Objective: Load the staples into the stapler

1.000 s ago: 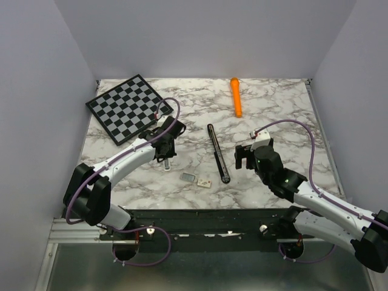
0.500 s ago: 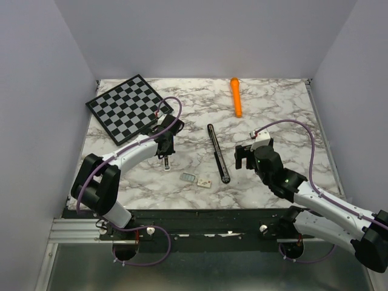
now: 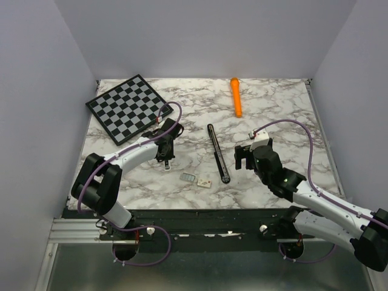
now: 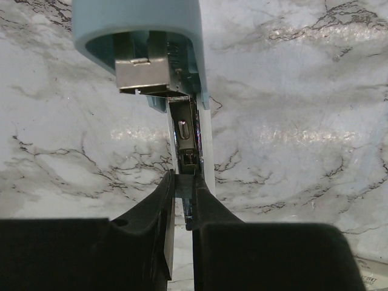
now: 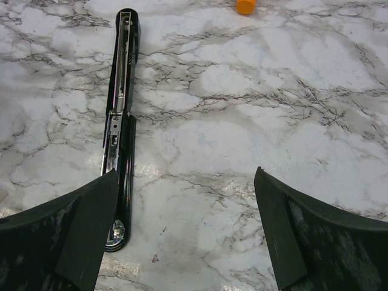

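Note:
One stapler [image 3: 218,153] is long and black and lies opened out flat at mid-table, its metal channel [image 5: 118,103] facing up. Some staples [image 3: 188,177], a small silvery block, lie on the marble to its left, apart from both grippers. My left gripper [image 3: 165,157] points down further left. In its wrist view the left gripper [image 4: 183,177] is shut on a small strip of staples over the metal rail of an opened pale blue little stapler [image 4: 139,36]. My right gripper [image 3: 245,159] stands wide open just right of the black stapler. Between the right gripper's [image 5: 185,171] fingers there is only marble.
A chessboard [image 3: 124,108] lies at the back left. An orange marker [image 3: 236,97] lies at the back centre, its end [image 5: 245,6] showing in the right wrist view. A tiny white piece with dark dots [image 3: 204,182] sits beside the staples. Walls enclose the table.
The left arm has drawn its elbow in, and its wrist has shifted slightly over the same spot. The right arm, the black stapler and the staples on the marble have not moved.

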Motion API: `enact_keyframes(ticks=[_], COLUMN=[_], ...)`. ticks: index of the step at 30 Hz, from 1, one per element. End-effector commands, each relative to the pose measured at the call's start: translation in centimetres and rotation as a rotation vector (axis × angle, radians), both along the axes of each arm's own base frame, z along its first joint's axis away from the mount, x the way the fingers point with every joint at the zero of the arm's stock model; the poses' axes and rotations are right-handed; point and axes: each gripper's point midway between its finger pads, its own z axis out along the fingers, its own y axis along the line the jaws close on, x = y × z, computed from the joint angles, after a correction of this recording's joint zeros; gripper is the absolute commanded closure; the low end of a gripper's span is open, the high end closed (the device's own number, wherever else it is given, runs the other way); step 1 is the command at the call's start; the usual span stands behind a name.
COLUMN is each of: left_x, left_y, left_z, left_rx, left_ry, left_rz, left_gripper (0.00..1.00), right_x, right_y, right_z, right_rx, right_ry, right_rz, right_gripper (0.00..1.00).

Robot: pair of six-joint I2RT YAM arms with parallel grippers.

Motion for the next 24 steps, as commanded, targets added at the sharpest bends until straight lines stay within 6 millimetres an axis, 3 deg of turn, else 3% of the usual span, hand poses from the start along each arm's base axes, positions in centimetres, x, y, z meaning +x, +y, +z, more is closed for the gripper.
enact_keyframes(ticks=[1, 16, 24], left_x=[-0.2, 0.8, 0.5], left_y=[-0.4, -1.2, -1.1], left_z=[0.1, 2.6, 1.6], left_rx=[-0.029, -0.089, -0.083], left_ry=[0.006, -0.061, -0.038], left_rz=[-0.003, 0.026, 0.026], left_gripper=[0.97, 0.98, 0.98], right_x=[0.5, 0.5, 0.5], right_y=[0.2, 0.2, 0.2], right_z=[1.1, 1.3, 1.3], right_rx=[0.008, 0.012, 0.012], right_ry=[-0.021, -0.025, -0.025], right_rz=[-0.005, -0.005, -0.003], right_gripper=[0.0, 0.0, 0.0])
